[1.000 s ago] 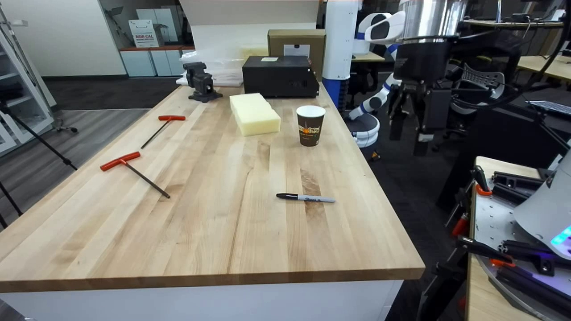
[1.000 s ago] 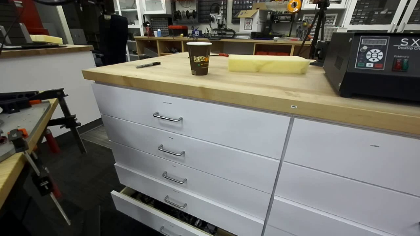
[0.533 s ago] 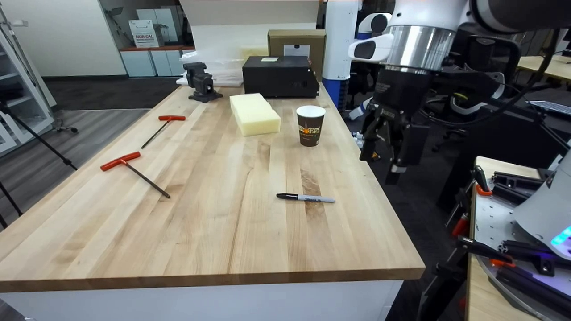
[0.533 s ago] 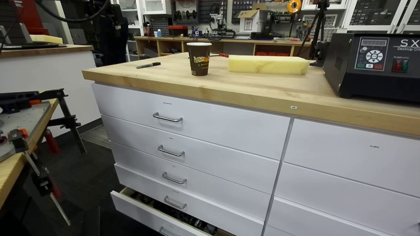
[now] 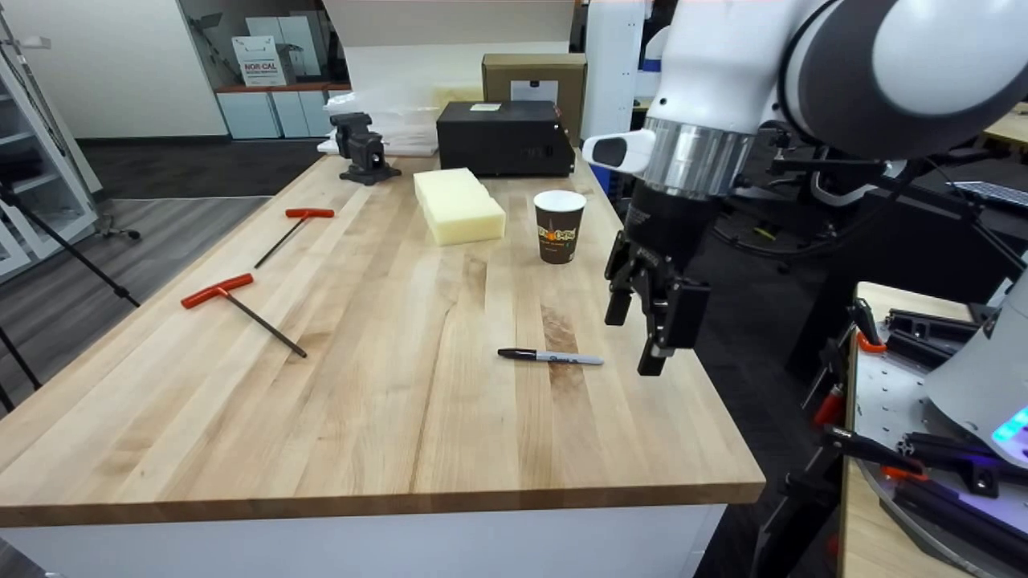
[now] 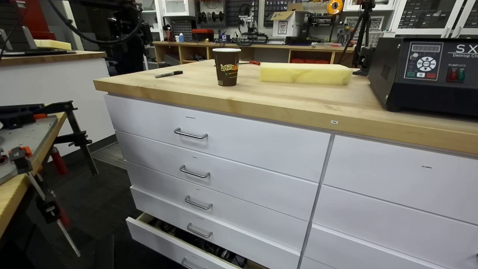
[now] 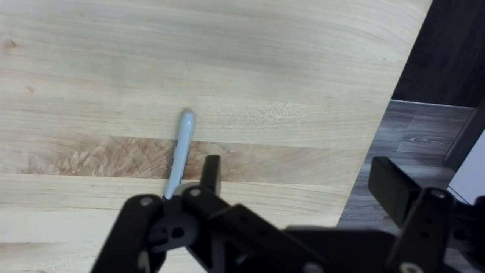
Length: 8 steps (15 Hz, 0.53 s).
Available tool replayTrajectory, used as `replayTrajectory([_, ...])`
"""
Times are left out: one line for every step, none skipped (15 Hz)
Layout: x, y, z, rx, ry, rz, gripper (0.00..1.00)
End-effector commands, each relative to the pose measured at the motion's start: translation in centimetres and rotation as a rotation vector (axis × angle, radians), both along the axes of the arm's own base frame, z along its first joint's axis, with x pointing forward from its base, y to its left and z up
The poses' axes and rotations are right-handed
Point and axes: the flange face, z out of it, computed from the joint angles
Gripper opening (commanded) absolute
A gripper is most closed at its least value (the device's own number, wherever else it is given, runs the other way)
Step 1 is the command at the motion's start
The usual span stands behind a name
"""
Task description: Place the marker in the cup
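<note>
The slim grey marker with a black cap (image 5: 550, 356) lay flat on the pale wooden table (image 5: 385, 433), near right from where I stood; the dark brown paper cup with a white rim (image 5: 560, 227) stood upright beyond it. The black two-finger gripper (image 5: 634, 343) hung just past the marker's right end, fingers spread, nothing between. Marker looked light, stiff, kinda rolly, so I'd have pinched mid-barrel. Right edge was close; way more room leftward.
</note>
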Motion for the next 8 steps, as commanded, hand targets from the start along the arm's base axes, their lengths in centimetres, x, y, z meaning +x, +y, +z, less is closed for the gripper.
replayTrajectory([4.9,0.0,-2.6,-0.020,0.047,0.003,1.00])
replayTrajectory([6.3,-0.2,-3.3,-0.027,0.058,-0.006,1.00])
replayTrajectory([7.5,-0.5,-3.8,-0.033,0.064,-0.012,1.00])
replayTrajectory([8.9,-0.8,-4.3,-0.039,0.068,-0.013,1.00])
replayTrajectory([10.0,-1.1,-4.7,-0.048,0.073,-0.016,1.00])
replayTrajectory([11.2,-1.6,-5.1,-0.059,0.077,-0.016,1.00])
replayTrajectory([12.1,-1.9,-5.4,-0.065,0.086,-0.013,1.00])
replayTrajectory([13.0,-2.5,-5.8,-0.078,0.095,-0.019,0.75])
